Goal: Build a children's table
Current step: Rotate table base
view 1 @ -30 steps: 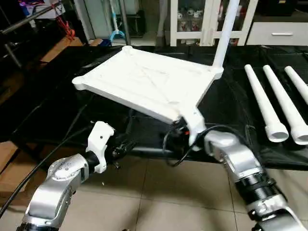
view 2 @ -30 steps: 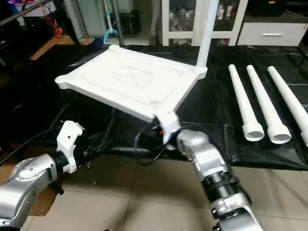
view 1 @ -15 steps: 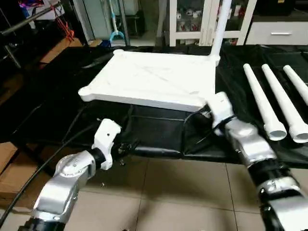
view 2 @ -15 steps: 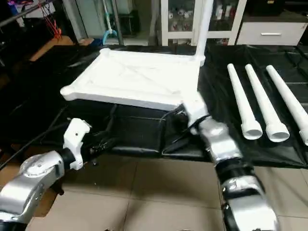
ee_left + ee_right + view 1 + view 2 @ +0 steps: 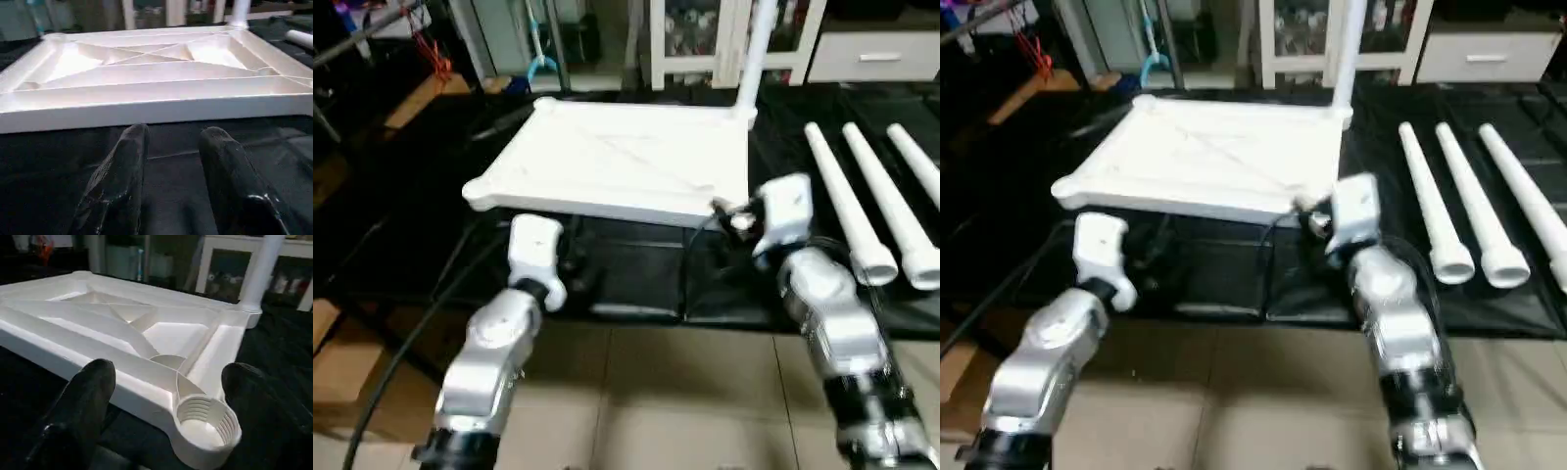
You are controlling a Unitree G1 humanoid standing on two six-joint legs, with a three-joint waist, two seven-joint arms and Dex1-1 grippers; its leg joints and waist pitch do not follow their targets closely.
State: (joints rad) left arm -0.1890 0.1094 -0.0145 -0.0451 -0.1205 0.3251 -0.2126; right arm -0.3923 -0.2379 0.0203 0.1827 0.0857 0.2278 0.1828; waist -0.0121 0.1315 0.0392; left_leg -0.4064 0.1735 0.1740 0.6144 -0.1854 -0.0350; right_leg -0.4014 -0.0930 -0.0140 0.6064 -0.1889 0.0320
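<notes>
Since a second ago the tabletop (image 5: pixel 626 166) has been turned about square with the table and lies flat, ribbed side up, on the black cloth (image 5: pixel 636 284), and my right gripper (image 5: pixel 168 382) has let go of its near corner. That gripper's fingers (image 5: pixel 83 406) stand wide apart on either side of the empty corner socket (image 5: pixel 205 423), not touching it that I can see. My left gripper (image 5: pixel 171 147) hangs just short of the near edge, fingers parted with nothing between them. One leg (image 5: pixel 754 49) stands in the far right corner, its top cut off. Three loose legs (image 5: pixel 847 206) lie on the cloth to the right, the outermost partly out of frame.
</notes>
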